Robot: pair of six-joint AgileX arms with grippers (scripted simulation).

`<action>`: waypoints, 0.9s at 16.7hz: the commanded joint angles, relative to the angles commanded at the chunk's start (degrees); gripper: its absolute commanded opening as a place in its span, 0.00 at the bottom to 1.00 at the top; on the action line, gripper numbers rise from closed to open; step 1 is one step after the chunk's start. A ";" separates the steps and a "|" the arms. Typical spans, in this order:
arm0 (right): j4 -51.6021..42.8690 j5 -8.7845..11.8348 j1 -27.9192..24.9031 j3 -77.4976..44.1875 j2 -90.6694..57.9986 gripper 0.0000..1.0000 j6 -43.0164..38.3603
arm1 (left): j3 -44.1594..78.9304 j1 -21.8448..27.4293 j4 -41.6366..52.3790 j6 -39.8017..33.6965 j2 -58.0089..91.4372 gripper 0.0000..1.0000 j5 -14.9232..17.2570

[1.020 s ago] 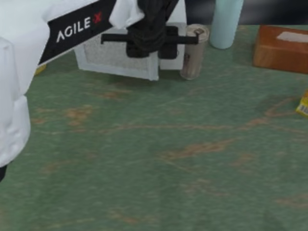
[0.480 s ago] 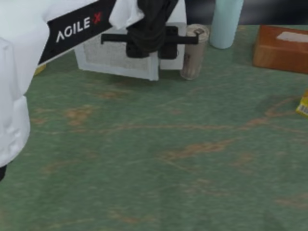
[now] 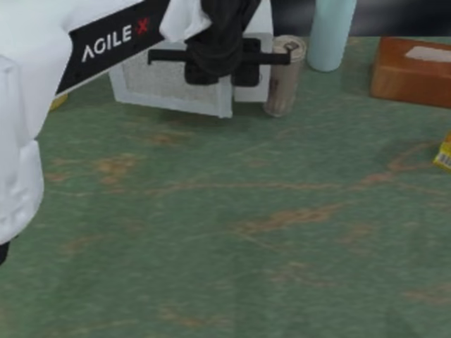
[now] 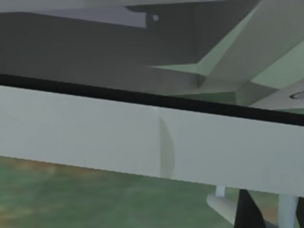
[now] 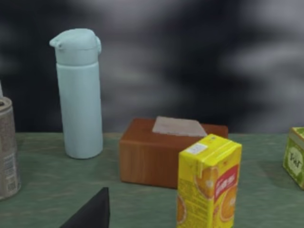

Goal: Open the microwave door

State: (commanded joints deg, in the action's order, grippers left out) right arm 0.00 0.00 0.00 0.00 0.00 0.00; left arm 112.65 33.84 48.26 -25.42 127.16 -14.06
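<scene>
Progress looks partial at best — the microwave (image 3: 211, 63) sits at the back of the bench, a little left of the middle (image 3: 232, 225), and its door (image 3: 173, 88), the white panel with the grey mesh window, appears swung slightly out at the edge nearest the knob side, though how far it is ajar I cannot tell from above. The left gripper (image 3: 218, 56) is over the front of the microwave, right at that free edge of the door, with the arm covering much of the oven. Whether its fingers are clenched on the door or released I cannot tell; the left wrist view is filled by a pale panel edge and shows no fingers clearly. Judging from this, the swing itself is mostly left to do. The right arm is parked off to the right, its wrist camera facing a pale blue bottle (image 5: 78, 95), a brown tissue box (image 5: 166, 149) and a yellow juice carton (image 5: 209, 185) — its fingers cannot be judged either
</scene>
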 joint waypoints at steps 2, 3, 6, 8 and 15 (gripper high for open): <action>0.00 0.00 0.00 0.00 0.00 1.00 0.00 | 0.00 0.00 0.00 0.00 0.00 0.00 0.00; 0.00 0.00 0.00 0.00 0.00 1.00 0.00 | 0.00 0.00 0.00 0.00 0.00 0.00 0.00; 0.00 0.00 0.00 0.00 0.00 1.00 0.00 | 0.00 0.00 0.00 0.00 0.00 0.00 0.00; 0.00 0.00 0.00 0.00 0.00 1.00 0.00 | -0.07 0.63 -0.18 -0.20 0.17 0.00 0.56; 0.00 0.00 0.00 0.00 0.00 1.00 0.00 | -8.72 -0.63 -4.49 5.54 -5.31 0.00 2.82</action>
State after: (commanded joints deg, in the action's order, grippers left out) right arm 0.00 0.00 0.00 0.00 0.00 0.00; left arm 103.93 33.21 43.77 -19.88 121.84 -11.24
